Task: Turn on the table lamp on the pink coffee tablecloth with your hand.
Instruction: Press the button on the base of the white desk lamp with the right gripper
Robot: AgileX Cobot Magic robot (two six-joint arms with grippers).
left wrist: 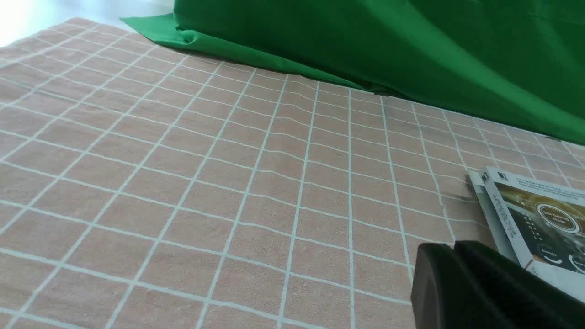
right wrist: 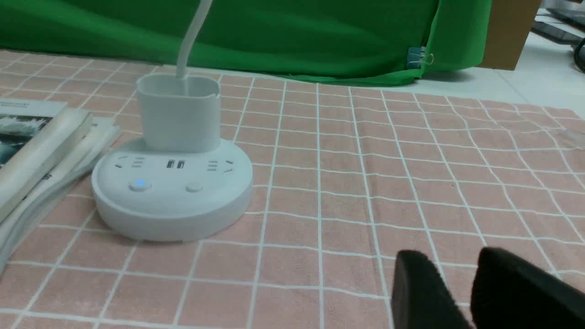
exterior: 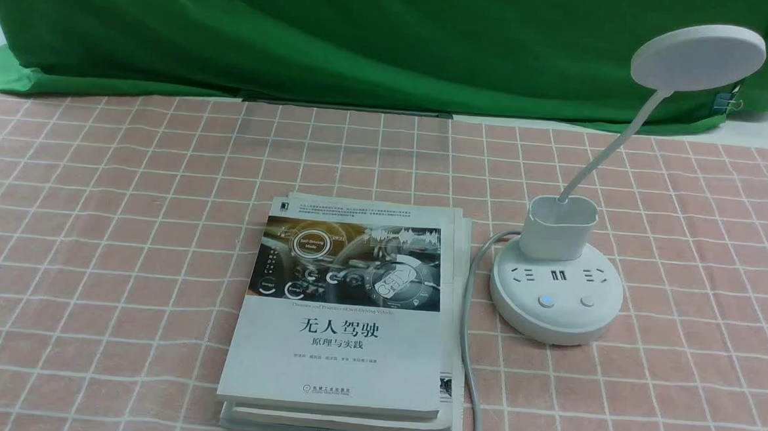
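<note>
A plain green cloth [exterior: 367, 37] hangs as the backdrop along the far side, its lower edge lying in soft folds. A binder clip [right wrist: 419, 58] grips it near the right end. Beyond lie a pale surface [right wrist: 461, 84] and a brown panel [right wrist: 512, 32]. The light is even.

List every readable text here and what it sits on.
"无人驾驶": title on the top book.
"原理与实践": subtitle just below it.
Too small or blurred to read: the cover's other lines.
The table lamp carries no legible text.
</note>
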